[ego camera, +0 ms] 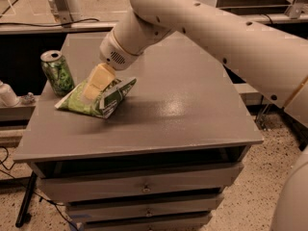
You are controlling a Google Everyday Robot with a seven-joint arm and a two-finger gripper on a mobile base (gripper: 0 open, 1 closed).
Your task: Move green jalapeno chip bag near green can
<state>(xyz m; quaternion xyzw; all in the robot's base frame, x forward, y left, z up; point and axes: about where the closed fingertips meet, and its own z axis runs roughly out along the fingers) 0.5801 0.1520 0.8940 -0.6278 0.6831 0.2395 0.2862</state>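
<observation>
Green foil on grey laminate: the green jalapeno chip bag lies flat by the left edge of the counter, about midway between its front and rear corners. The green can stands upright just beside it, right at that edge. Whether bag and can touch cannot be told. The bag's long axis runs from the left edge toward the counter's middle, its inner end tipped slightly up.

The robot's single arm reaches in from the right side. The gripper sits directly on top of the bag, at the half nearer the can. It is open and has let go of the foil.

The bag looks crumpled, and the can's silver top faces up; what either holds is hidden. The drawers beneath the counter are shut.

By the look of it, the bag already sits near the can. What remains appears to be a straight lift up and away.
</observation>
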